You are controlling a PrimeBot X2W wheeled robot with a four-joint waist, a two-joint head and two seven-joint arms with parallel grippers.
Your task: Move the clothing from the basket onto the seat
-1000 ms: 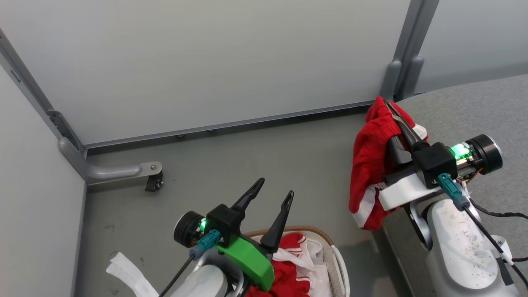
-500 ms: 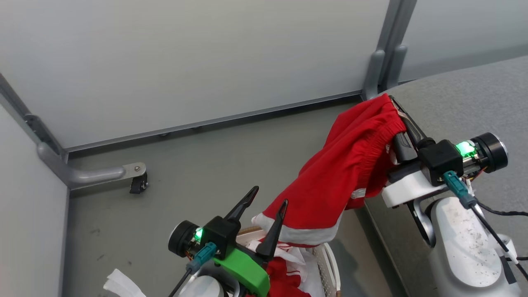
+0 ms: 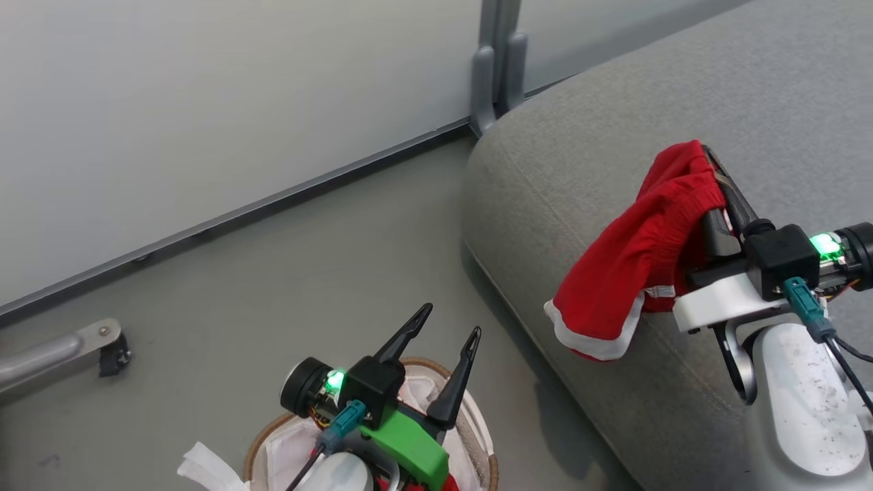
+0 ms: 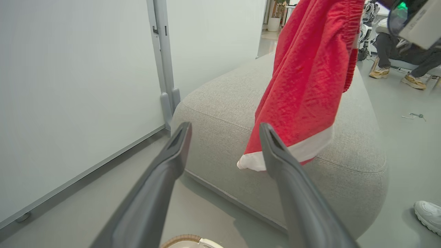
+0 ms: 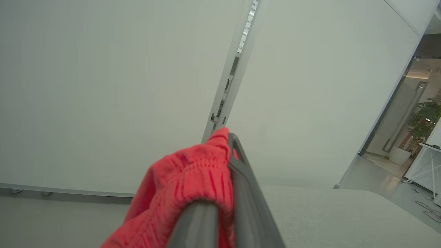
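Red garment (image 3: pixel 634 273), white-hemmed, hung clamped in the right gripper (image 3: pixel 708 155), suspended above the grey seat (image 3: pixel 580 157) near its corner. Left gripper (image 3: pixel 453 319) stood open and empty over the basket (image 3: pixel 485 436).

The left gripper (image 3: pixel 453 319), lower centre, has long black fingers (image 3: pixel 455 385) on a green mount (image 3: pixel 412 440); the right gripper (image 3: pixel 709 160) has a white mount (image 3: pixel 716 303). Both wrists show green lights (image 3: pixel 334 380), teal connectors (image 3: pixel 344 417) and black cables (image 3: pixel 842 361); the pale right forearm (image 3: pixel 805 402) is dark-flecked.
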